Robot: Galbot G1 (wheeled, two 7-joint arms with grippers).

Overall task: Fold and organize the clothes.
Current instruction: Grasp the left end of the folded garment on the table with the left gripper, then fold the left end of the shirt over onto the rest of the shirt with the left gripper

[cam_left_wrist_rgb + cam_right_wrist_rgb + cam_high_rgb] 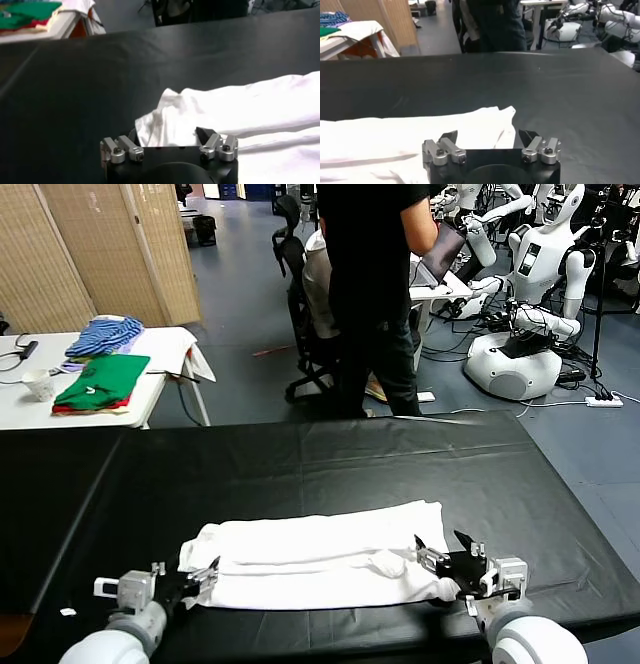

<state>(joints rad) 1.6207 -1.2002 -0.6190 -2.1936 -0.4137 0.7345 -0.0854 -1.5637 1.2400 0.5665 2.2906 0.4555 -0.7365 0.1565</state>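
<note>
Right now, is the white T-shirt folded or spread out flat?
Folded. The white T-shirt lies as a long narrow band on the black table, its layers overlapping along a lengthwise crease.

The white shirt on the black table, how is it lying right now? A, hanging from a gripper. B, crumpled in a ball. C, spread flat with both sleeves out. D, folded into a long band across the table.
D: the shirt lies as a long folded band on the table, with the open left gripper at one end and the open right gripper at the other, neither holding it.
</note>
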